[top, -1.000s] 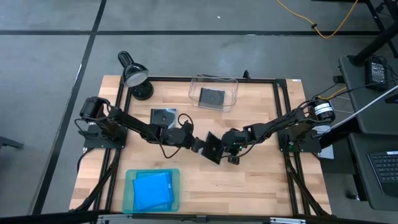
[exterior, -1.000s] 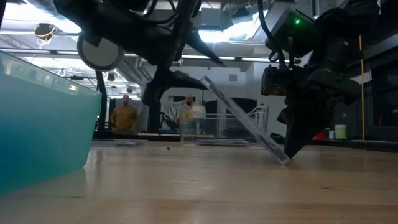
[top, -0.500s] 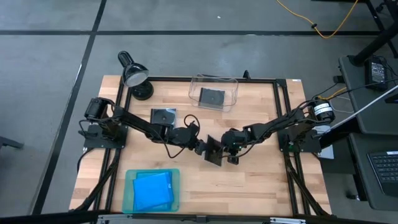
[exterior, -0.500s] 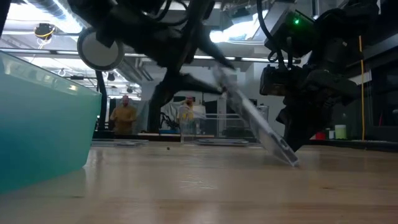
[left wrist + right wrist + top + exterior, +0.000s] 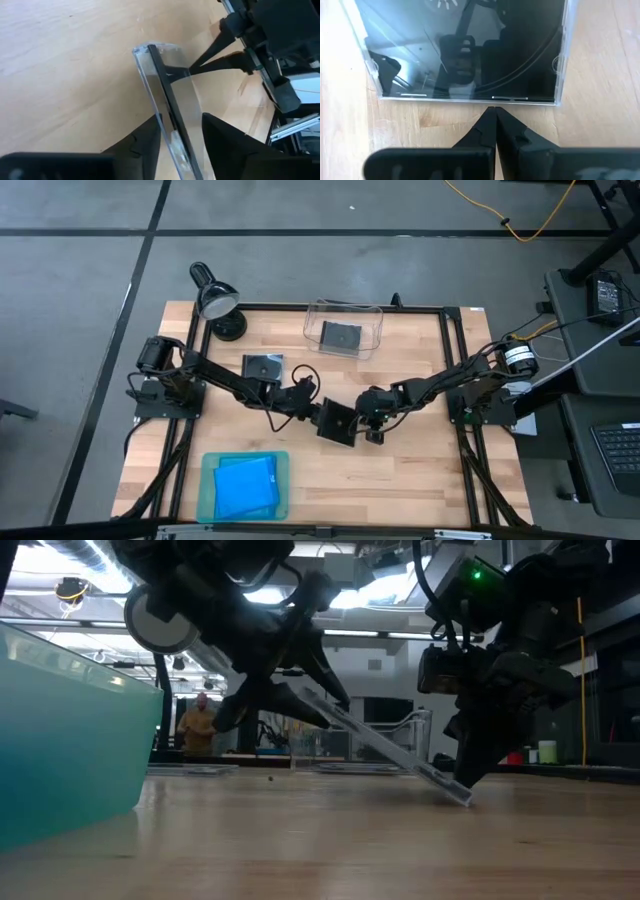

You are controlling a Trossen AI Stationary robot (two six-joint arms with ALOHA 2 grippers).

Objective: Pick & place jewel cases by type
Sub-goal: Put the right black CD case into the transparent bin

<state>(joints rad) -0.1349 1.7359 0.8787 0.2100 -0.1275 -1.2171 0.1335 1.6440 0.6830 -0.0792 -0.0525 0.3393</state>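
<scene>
A: Left wrist view first: where does the dark grey jewel case [image 5: 167,107] sit against the jaws?

B: Edge-on between the two dark fingers [image 5: 142,142] of the left gripper [image 5: 177,137], which are still closing on its raised end from either side.

A: And the right gripper [image 5: 492,117]?

B: Its jaws are pressed together into one point, the tip at the middle of the case's [image 5: 465,50] near edge, which is down on the wooden table [image 5: 600,75].

A: How does the case lie overall?

B: In the low view it is tilted: the upper end in the left gripper [image 5: 300,680], the lower end [image 5: 450,790] resting on the table beside the right gripper [image 5: 470,775]. Its slope runs from one gripper to the other.

A: Where on the table?

B: In the high view, near the middle [image 5: 335,422], between the left gripper [image 5: 318,418] and the right gripper [image 5: 358,420], well apart from the clear bin [image 5: 344,330] and the teal tray [image 5: 212,490].
</scene>
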